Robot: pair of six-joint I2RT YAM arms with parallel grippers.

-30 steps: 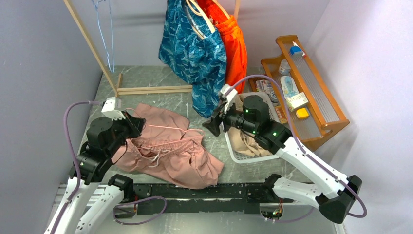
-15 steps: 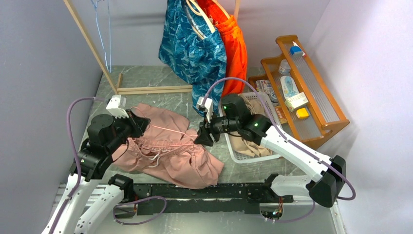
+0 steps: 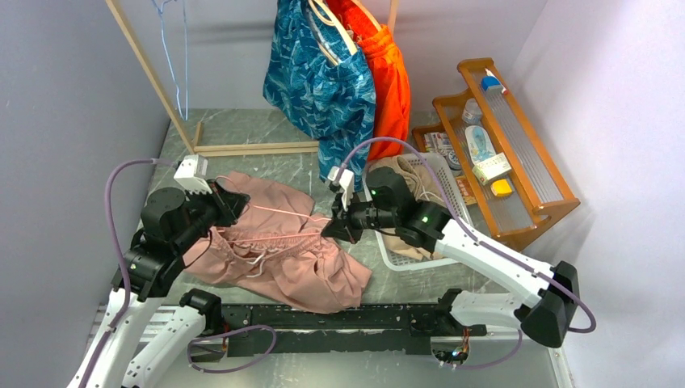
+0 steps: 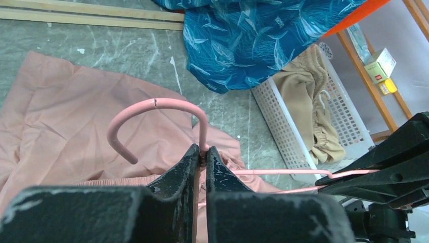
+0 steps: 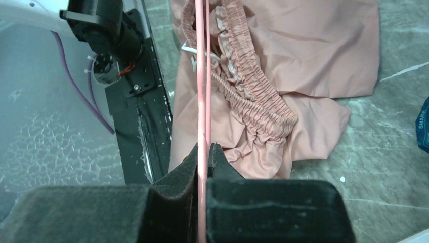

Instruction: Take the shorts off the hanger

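Limply, pink shorts [image 3: 275, 250] lie under right end effector [image 3: 329, 229].

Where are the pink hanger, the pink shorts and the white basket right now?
pink hanger [image 4: 157, 103]: left wrist view, top of its hook.
pink shorts [image 3: 319, 275]: top external view, near leg fabric.
white basket [image 4: 281, 134]: left wrist view, its lattice side wall.

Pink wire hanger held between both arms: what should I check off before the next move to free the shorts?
1. Left gripper shut on pink wire hanger's neck, under the hook: ok.
2. Right gripper shut on the hanger's wire: ok.
3. Dusty pink fabric shorts off the hanger: cannot tell; gathered waistband runs beside the wire.
4. White lattice basket open beside the shorts, tan shorts inside: ok.
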